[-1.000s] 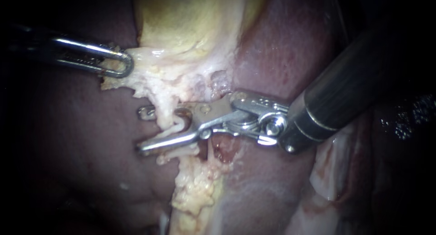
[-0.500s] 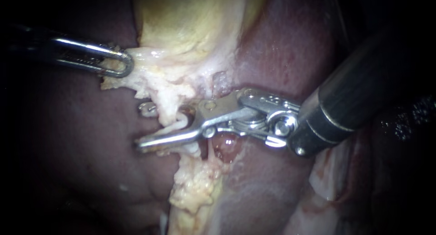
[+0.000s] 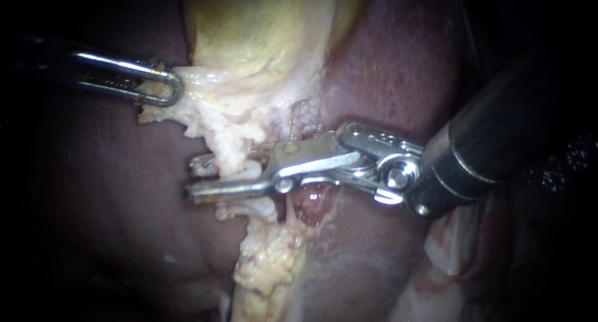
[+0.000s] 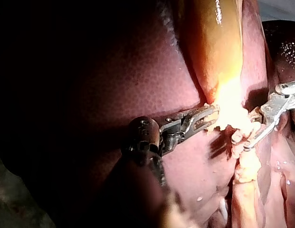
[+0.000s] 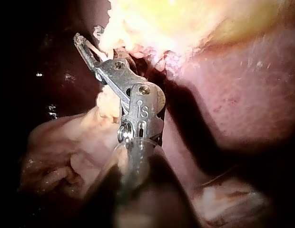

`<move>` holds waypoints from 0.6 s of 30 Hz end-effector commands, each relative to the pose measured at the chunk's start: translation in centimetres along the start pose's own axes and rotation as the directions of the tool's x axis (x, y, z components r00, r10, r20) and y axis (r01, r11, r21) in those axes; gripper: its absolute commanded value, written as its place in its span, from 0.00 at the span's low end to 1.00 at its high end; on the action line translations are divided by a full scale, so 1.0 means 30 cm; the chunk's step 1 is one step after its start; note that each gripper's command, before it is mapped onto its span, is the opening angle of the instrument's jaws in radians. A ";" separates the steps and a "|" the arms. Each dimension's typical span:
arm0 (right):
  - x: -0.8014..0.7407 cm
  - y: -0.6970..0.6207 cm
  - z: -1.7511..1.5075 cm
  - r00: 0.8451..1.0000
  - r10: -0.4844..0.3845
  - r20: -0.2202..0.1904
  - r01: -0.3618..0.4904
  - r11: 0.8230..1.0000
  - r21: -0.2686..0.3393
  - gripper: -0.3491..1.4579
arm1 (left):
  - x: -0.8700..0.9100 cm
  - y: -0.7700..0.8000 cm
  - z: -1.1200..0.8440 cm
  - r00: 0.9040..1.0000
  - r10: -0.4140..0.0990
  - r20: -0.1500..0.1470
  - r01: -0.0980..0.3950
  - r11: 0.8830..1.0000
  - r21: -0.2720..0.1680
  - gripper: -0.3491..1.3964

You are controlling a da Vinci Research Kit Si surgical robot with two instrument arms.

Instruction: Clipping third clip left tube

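Right instrument (image 3: 195, 179) claw narrowed, now clamping the tube (image 3: 248, 170), left instrument (image 3: 167, 88) claw gripping gallbladder (image 3: 261, 35) edge, bare liver (image 3: 93, 210) beside

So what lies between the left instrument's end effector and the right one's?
Pale fatty tissue under the gallbladder: left instrument grips its edge, right instrument clamps the tube. Endoscope view.

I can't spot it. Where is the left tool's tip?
Endoscope view, upper left: the left instrument has its jaws shut on pale tissue just under the gallbladder.
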 end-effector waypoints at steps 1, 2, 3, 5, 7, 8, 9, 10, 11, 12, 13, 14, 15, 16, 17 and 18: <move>-0.0001 -0.0002 0.000 1.000 0.008 0.002 -0.008 1.000 0.004 0.00 | 0.0000 0.0000 0.0000 1.000 0.000 0.000 0.000 1.000 0.000 0.00; -0.0002 -0.0002 -0.001 1.000 0.020 0.002 -0.020 1.000 0.004 0.00 | 0.0000 0.0000 0.0000 1.000 0.000 0.000 0.000 1.000 0.000 0.00; -0.0001 -0.0002 -0.001 1.000 0.026 0.001 -0.026 1.000 0.004 0.00 | 0.0000 0.0000 0.0000 1.000 0.000 0.000 0.000 1.000 0.000 0.00; -0.0001 -0.0002 -0.001 1.000 0.027 0.003 -0.027 1.000 0.008 0.00 | 0.0000 -0.0001 0.0001 1.000 0.000 0.000 0.000 1.000 0.000 0.00; -0.0001 -0.0003 -0.001 1.000 0.027 0.003 -0.027 1.000 0.009 0.00 | 0.0000 -0.0001 0.0001 1.000 0.000 0.000 0.000 1.000 0.000 0.00; -0.0001 -0.0003 -0.001 1.000 0.026 0.000 -0.026 1.000 0.010 0.00 | 0.0000 -0.0001 0.0001 1.000 0.000 0.000 0.000 1.000 0.000 0.00; -0.0001 -0.0003 -0.001 1.000 0.026 0.001 -0.026 1.000 0.014 0.00 | 0.0000 -0.0001 0.0001 1.000 0.000 0.000 0.000 1.000 0.000 0.00; -0.0001 -0.0003 -0.001 1.000 0.026 0.001 -0.026 1.000 0.014 0.00 | 0.0000 -0.0001 0.0001 1.000 0.000 0.000 0.000 1.000 0.000 0.00; -0.0001 -0.0003 -0.001 1.000 0.026 0.002 -0.026 1.000 0.015 0.00 | 0.0000 -0.0001 0.0001 1.000 0.000 0.000 0.000 1.000 0.000 0.00; -0.0001 -0.0003 -0.001 1.000 0.026 0.002 -0.026 1.000 0.016 0.00 | 0.0000 -0.0001 0.0001 1.000 0.000 0.000 0.000 1.000 0.000 0.00; -0.0001 -0.0002 -0.001 1.000 0.026 0.002 -0.026 1.000 0.017 0.00 | 0.0000 -0.0001 0.0001 1.000 0.000 0.000 0.000 1.000 0.000 0.00; -0.0002 -0.0002 -0.001 1.000 0.026 0.003 -0.026 1.000 0.018 0.00 | 0.0000 -0.0002 0.0001 1.000 0.000 0.000 0.000 1.000 0.000 0.00; -0.0002 -0.0001 -0.001 1.000 0.026 0.003 -0.026 0.999 0.019 0.00 | 0.0001 -0.0002 0.0002 1.000 0.000 0.000 0.000 1.000 0.000 0.00; -0.0002 0.0000 -0.001 1.000 0.026 0.003 -0.026 0.999 0.019 0.00 | 0.0001 -0.0002 0.0002 1.000 0.000 0.000 0.000 1.000 0.000 0.00; -0.0002 0.0001 -0.001 1.000 0.025 0.003 -0.025 0.999 0.019 0.00 | 0.0001 -0.0003 0.0002 1.000 0.000 0.000 0.000 1.000 0.000 0.00; -0.0003 0.0002 -0.001 1.000 0.025 0.003 -0.025 0.999 0.020 0.00 | 0.0001 -0.0003 0.0002 1.000 0.000 0.000 0.000 1.000 0.000 0.00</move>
